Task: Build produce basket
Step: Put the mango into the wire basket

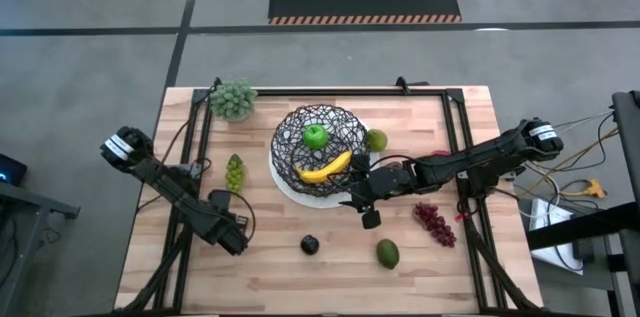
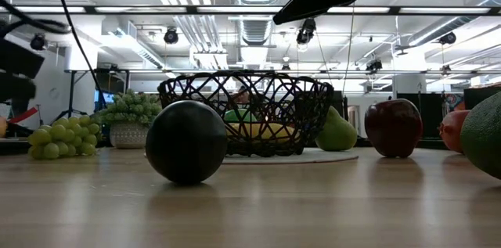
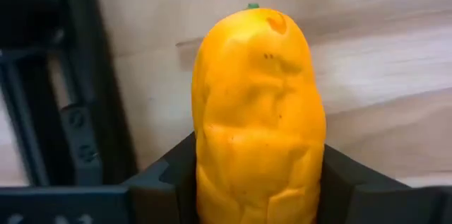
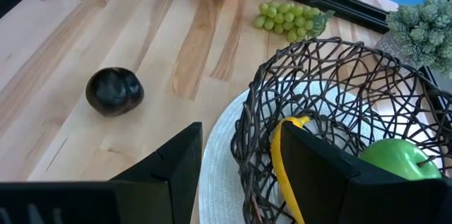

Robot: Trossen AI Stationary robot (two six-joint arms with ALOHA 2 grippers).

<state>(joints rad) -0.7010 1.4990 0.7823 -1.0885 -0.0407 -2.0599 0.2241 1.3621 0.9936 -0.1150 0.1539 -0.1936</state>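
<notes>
a: any writing or labels you can read anywhere?

b: none that i can make out. the left gripper (image 3: 258,196) has its fingers pinching the orange pepper (image 3: 258,118) from both sides; the pepper's long axis runs straight out from between the fingers, its tip with a speck of green pointing away over the bench (image 1: 300,277).

a: how is that arm posed?

b: it reaches from the left side down low toward the near-left part of the bench, elbow bent, gripper close to the black frame rail.

a: and the other one?

b: the right gripper (image 1: 370,207) stretches in from the right, lying nearly level, its fingers (image 4: 176,164) spread with nothing between them. the basket (image 1: 320,142) is just ahead of those fingers, standing on the white plate (image 4: 219,181), with the banana (image 1: 327,168) lying across inside it and the green apple (image 1: 316,137) beyond that.

a: what else is near?

b: the dark plum (image 4: 114,91) sits off to one side of the right fingers, well apart. the avocado (image 1: 388,253) and dark red grapes (image 1: 435,223) lie on the bench near that arm.
</notes>
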